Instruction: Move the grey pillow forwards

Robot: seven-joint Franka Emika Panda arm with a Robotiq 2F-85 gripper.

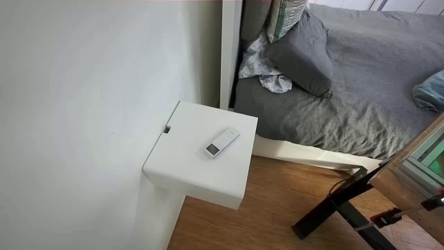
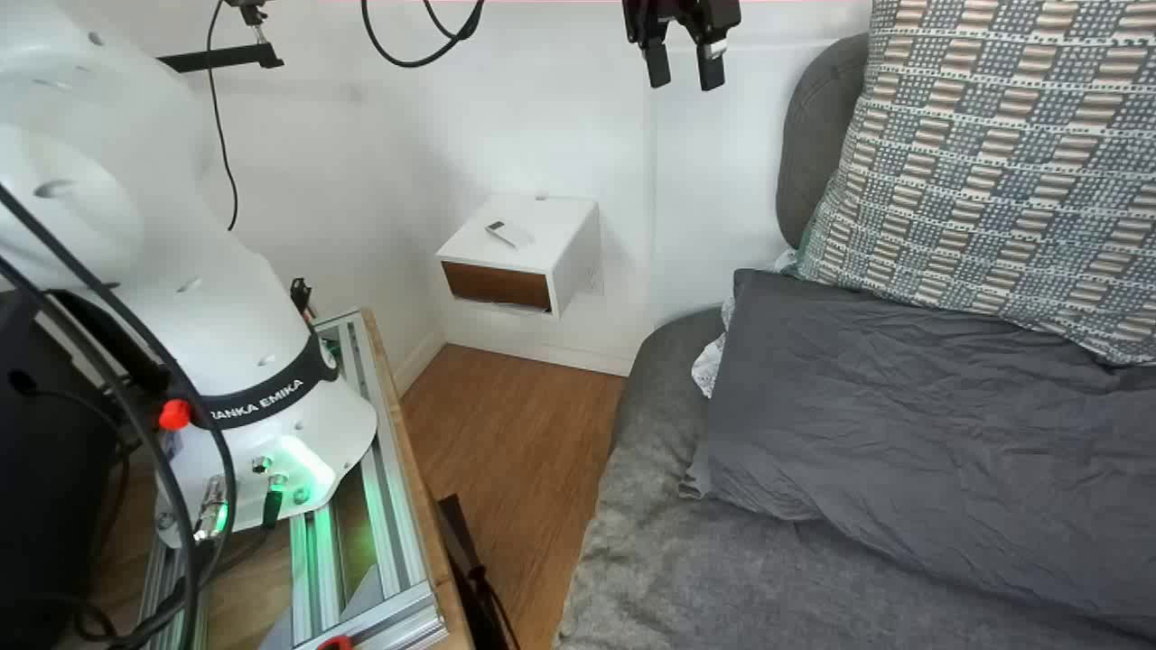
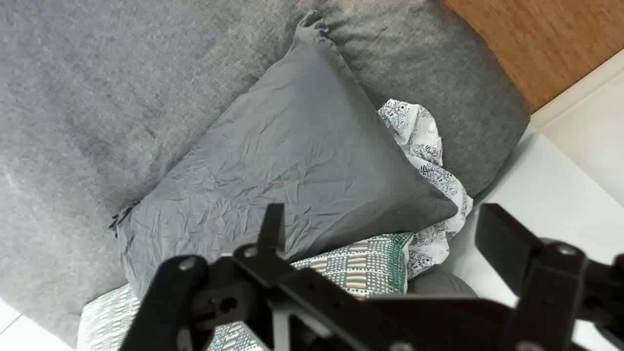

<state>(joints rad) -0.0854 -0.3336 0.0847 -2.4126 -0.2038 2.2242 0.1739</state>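
The grey pillow (image 1: 301, 55) lies on the grey bed (image 1: 378, 62), leaning against a patterned pillow (image 1: 286, 17). In an exterior view the wrinkled grey pillow (image 2: 912, 424) lies in front of the upright patterned pillow (image 2: 1002, 171). My gripper (image 2: 685, 79) is open and empty, high in the air to the left of the pillows there. In the wrist view my open gripper (image 3: 382, 214) looks down over the grey pillow (image 3: 292, 151), with one pointed pillow corner between the fingers in the picture. The fingers appear apart from it. The gripper is out of view in an exterior view.
A white printed cloth (image 3: 429, 156) sticks out from under the grey pillow. A grey headboard (image 2: 822, 135) stands behind the pillows. A white wall shelf (image 2: 573, 253) carries a white remote (image 2: 510, 235). The wall is close to the bed's head end. A bluish cloth (image 1: 432, 91) lies on the bed.
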